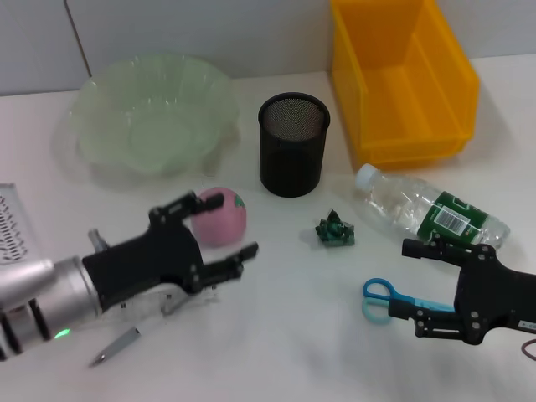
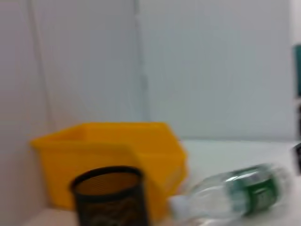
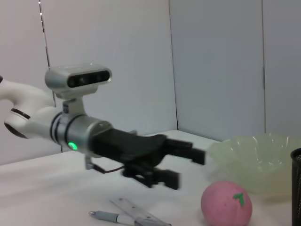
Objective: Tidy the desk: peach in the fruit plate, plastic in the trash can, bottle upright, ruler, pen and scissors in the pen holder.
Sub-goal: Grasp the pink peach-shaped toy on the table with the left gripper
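Under left gripper (image 1: 219, 230), fingers apart, ruler (image 3: 136, 213) mostly hidden; right gripper (image 1: 410, 280) fingers apart, scissors (image 1: 387, 300) part-covered.

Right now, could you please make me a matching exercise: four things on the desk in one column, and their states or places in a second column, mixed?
Things:
1. peach
2. bottle
3. pen holder
4. scissors

States or places:
A. lying on its side, cap toward the pen holder
B. standing upright, with nothing showing inside
C. on the desk by the open left gripper
D. lying by the open right gripper

Pairs: 1-C, 2-A, 3-B, 4-D
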Available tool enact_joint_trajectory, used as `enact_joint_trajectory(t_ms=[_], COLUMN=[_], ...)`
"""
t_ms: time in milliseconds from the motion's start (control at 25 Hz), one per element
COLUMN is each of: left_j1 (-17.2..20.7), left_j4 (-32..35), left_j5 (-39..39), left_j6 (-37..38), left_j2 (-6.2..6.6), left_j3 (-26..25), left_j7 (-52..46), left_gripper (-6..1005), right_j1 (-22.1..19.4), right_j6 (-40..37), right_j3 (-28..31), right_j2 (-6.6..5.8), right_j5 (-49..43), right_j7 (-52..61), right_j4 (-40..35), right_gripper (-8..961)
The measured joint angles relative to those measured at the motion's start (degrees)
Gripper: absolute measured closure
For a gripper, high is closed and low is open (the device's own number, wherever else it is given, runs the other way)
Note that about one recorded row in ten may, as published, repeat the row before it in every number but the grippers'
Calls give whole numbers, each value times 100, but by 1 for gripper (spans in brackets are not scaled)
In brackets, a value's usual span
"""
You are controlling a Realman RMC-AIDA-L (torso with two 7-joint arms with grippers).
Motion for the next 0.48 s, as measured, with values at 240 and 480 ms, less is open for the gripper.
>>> enact_joint_trajectory(t_ms=[240, 480], left_j1=[6, -150], left_j4=[375, 338], left_j5=[-41, -70], left_j6=[-1271, -1686], left_j2=[-211, -212], left_j3=[-6, 32], left_j7=[606, 615], left_gripper=[161, 164], right_j1=[-3, -7], right_j6=[0, 0], right_j3=[0, -8], right_j2=[10, 10], right_j5=[-5, -5], right_j7=[-2, -2], right_j4=[0, 0], right_gripper=[119, 119])
